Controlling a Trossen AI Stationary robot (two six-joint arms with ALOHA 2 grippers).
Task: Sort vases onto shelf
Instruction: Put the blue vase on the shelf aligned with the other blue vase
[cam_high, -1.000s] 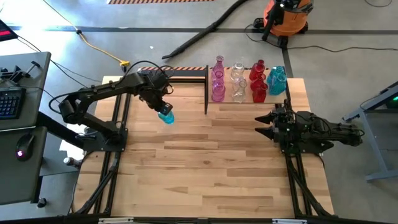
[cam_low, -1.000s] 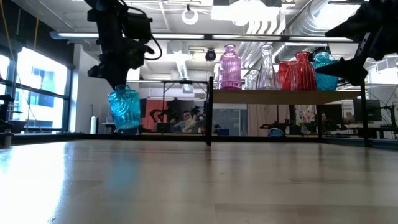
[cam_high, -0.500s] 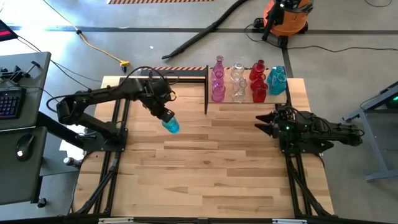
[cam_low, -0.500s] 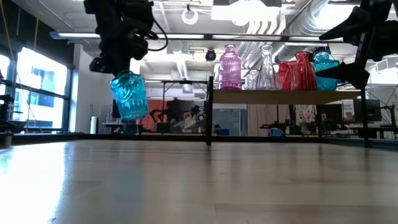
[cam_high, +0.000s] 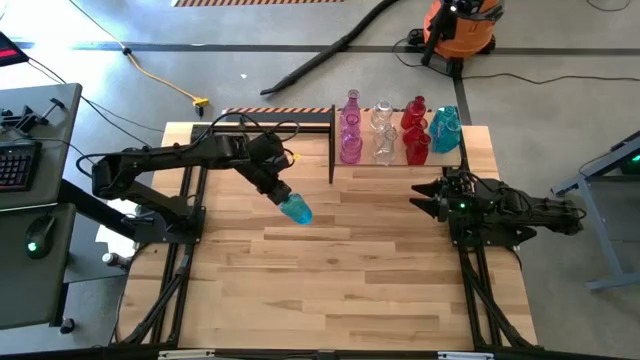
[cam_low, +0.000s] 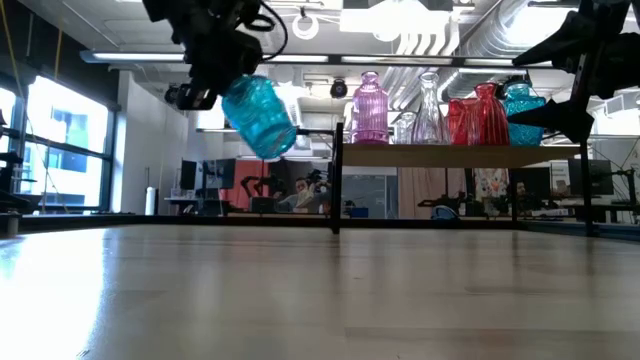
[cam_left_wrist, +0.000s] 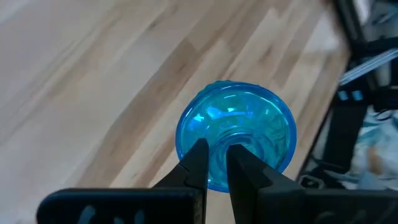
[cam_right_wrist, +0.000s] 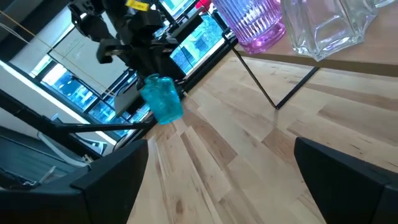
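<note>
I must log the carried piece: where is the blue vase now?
The blue vase hangs above the table in the left gripper, left of the shelf.

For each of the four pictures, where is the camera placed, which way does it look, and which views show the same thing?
High: overhead, looking down; both arms, raised light-wood shelf.
Low: table height, looking level; left gripper carrying the squat teal glass vase.
Left wrist: behind its own fingers, which pinch that vase's rim.
Right wrist: past its own open right gripper, toward the left arm.
Shared: all four show the teal vase.
</note>
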